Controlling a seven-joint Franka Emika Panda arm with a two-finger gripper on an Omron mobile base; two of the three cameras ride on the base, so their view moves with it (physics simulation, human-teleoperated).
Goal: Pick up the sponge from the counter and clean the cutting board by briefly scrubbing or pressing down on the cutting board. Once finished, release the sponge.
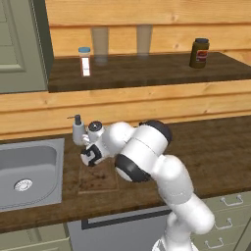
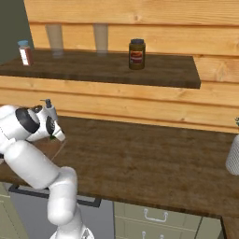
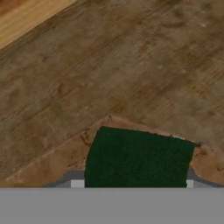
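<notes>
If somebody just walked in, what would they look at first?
Probably the big white robot arm bent low over the long dark brown wood-grain counter. Its end effector grips a small dark green sponge above the stained brown wooden cutting board, beside the grey metal sink. A dark jar stands on the shelf above.

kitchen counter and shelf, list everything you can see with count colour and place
sponge: 1, dark green, between the gripper fingers, over the cutting board corner
cutting board: 1, brown with dark stains, on the counter beside the sink
counter: 1, dark brown wood grain
sink: 1, grey, set in the counter at left
soap dispenser: 1, grey, behind the board
shelf: 1, dark wood, above the counter
dark jar: 1, on the shelf
small bottle: 1, pale with blue cap, on the shelf
glasses: 2, clear, at the shelf's back
gripper: 1, closed on the sponge
</notes>
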